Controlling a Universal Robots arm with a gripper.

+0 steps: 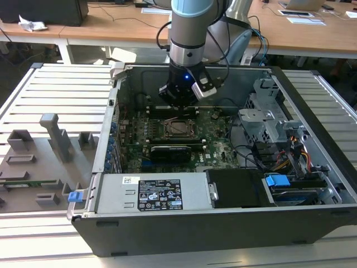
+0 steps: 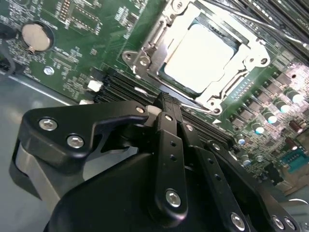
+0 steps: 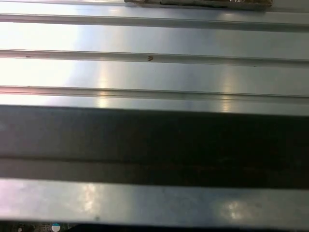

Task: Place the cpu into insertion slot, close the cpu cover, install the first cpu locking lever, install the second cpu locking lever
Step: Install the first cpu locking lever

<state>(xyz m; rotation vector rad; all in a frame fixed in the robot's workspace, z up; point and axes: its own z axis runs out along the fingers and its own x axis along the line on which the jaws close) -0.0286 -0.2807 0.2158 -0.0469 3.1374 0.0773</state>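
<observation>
Second wrist view shows the cpu (image 2: 205,58) already lying flat in the insertion slot (image 2: 227,94), with the cpu cover (image 2: 152,41) down around it, its window framing the pale face. The gripper (image 2: 164,104) hangs just beside the socket's edge, fingers (image 2: 166,116) clenched together on nothing, likely so the narrow tip can work a lever. Exterior view places it over the green motherboard (image 1: 217,142) inside the open computer case (image 1: 223,223).

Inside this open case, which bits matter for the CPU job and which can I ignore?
Job:
cpu, seated in the insertion slot
cpu cover, closed around it
gripper, beside the socket

Ignore:
coin battery
black card
power supply
grey fixtures outside the case
</observation>
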